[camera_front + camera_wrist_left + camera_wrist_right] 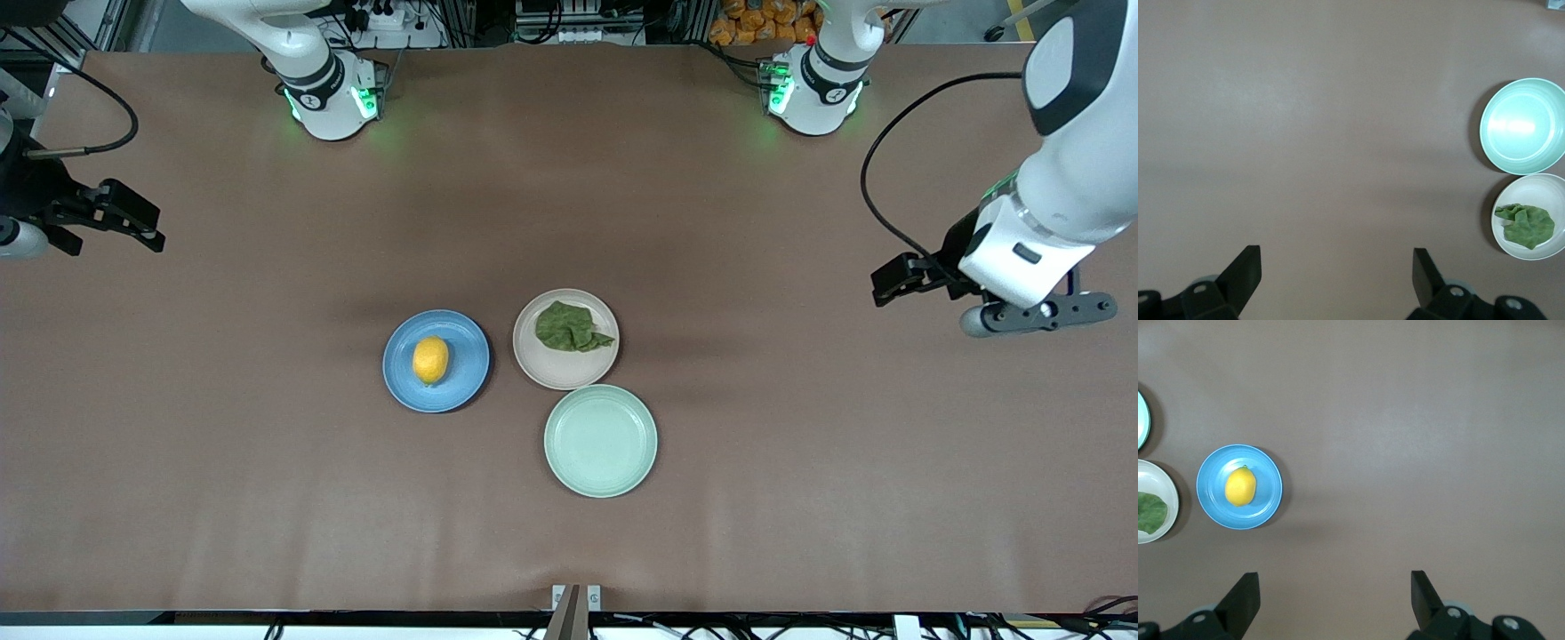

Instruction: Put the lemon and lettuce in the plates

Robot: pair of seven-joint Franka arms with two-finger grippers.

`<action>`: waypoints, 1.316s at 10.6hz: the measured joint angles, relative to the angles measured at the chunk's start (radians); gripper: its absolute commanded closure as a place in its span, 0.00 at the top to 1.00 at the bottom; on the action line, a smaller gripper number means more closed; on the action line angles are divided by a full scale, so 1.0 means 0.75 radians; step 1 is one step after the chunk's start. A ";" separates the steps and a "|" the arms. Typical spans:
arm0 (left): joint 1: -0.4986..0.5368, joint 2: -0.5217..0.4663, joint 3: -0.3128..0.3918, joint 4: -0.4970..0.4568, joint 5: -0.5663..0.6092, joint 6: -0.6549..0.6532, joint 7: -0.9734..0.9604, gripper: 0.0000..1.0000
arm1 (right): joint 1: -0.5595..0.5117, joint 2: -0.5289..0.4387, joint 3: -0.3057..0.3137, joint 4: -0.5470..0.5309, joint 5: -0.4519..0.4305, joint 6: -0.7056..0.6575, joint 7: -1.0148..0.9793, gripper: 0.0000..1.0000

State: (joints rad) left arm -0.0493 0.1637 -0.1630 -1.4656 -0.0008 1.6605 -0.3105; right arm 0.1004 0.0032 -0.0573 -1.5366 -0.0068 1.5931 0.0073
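I am looking at a table where both items are already sitting where the task wants them: the lemon (430, 360) is lying in the middle of the blue plate (462, 382), and the lettuce (570, 327) is resting in the beige-pink plate (560, 373), toward the rim farther from the front camera. The mint-green plate (601, 440), just beside the beige-pink one and nearer the camera, is holding nothing. I have the left gripper (1337, 267), still moving, over bare table toward the left arm's end, fingers spread wide with nothing between them, and the right gripper (1335, 590) is waiting over bare table toward the right arm's end, also spread and empty. If I needed to reposition anything, I am judging the lemon to be firm, fairly light and smooth-skinned, so it is likely to roll or squirt out of a hard pinch; I would be closing across its narrow waist, not its pointed ends. The lettuce is looking limp, crumpled and nearly weightless, so I would be pinching a raised fold near its centre, gently, since it may tear or cling to a finger on release. As things lie, I am reading the task as complete.
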 measured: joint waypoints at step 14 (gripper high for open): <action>0.081 -0.189 -0.072 -0.001 0.032 -0.208 0.001 1.00 | 0.000 0.000 0.000 -0.003 0.000 0.003 0.000 1.00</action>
State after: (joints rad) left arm 0.0111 0.0223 -0.2167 -1.4664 0.0232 1.5044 -0.3098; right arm 0.1002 0.0033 -0.0574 -1.5386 -0.0068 1.5950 0.0072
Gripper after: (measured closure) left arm 0.000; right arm 0.000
